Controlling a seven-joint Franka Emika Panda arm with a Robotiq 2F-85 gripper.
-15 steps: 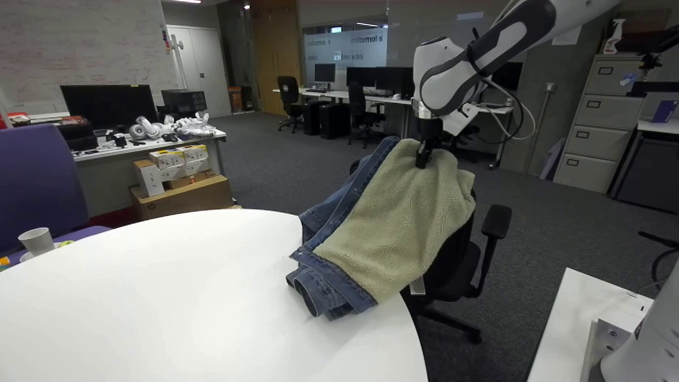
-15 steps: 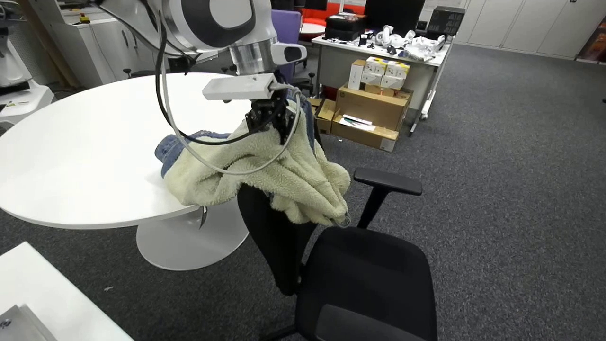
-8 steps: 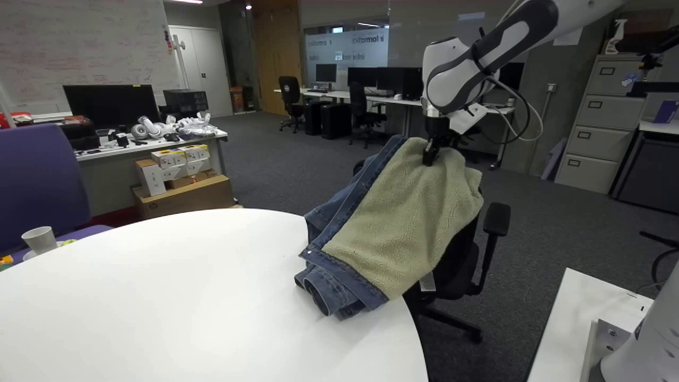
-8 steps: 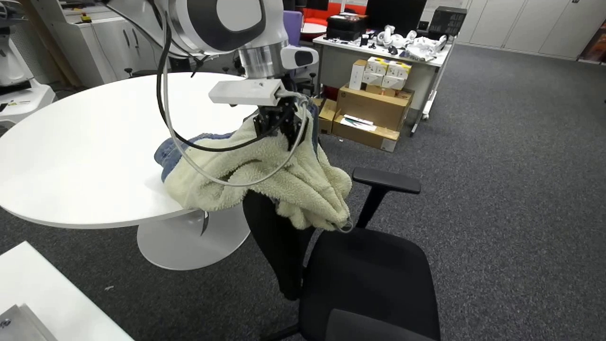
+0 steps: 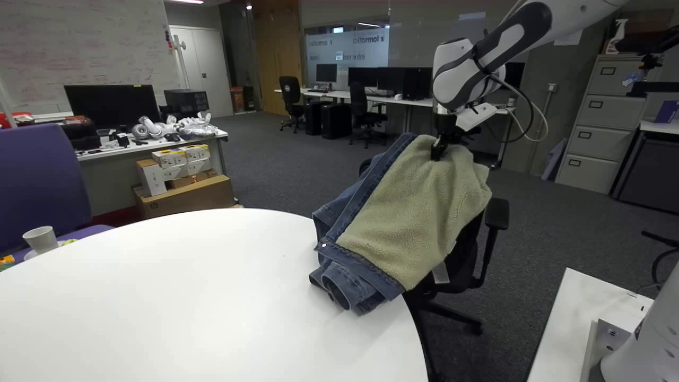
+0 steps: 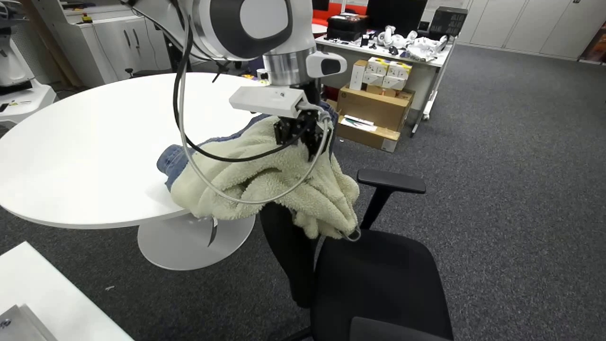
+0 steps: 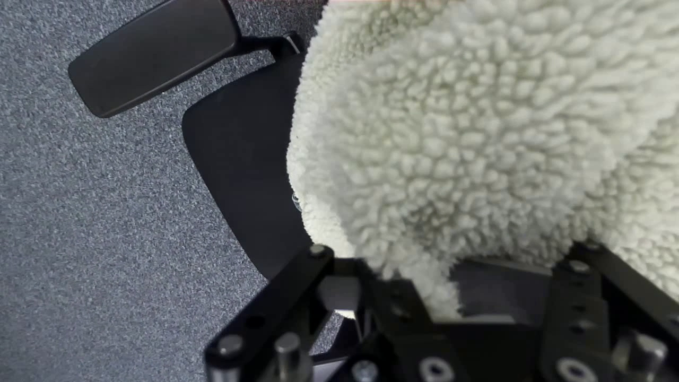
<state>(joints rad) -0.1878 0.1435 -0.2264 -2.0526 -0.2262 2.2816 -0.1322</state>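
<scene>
denim jacket [image 5: 414, 212], clamped in gripper [image 5: 437, 153], over table edge [image 6: 94, 225] and chair [image 6: 378, 279], carpet [image 6: 502, 189] beyond

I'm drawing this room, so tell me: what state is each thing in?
black chair: upright, back partly covered
jacket: rumpled, fleecy inside showing, across the black chair's back
gripper: shut on the jacket
nearest monitor: screen dark
filing cabinet: drawers shut
white cupboard: doors shut
whiteboard: written on
white cup: mouth up

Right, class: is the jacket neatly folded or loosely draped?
Loosely draped: the jacket hangs in uneven creases from the shut pincer, partly across the chair, its denim end over the table.
</scene>
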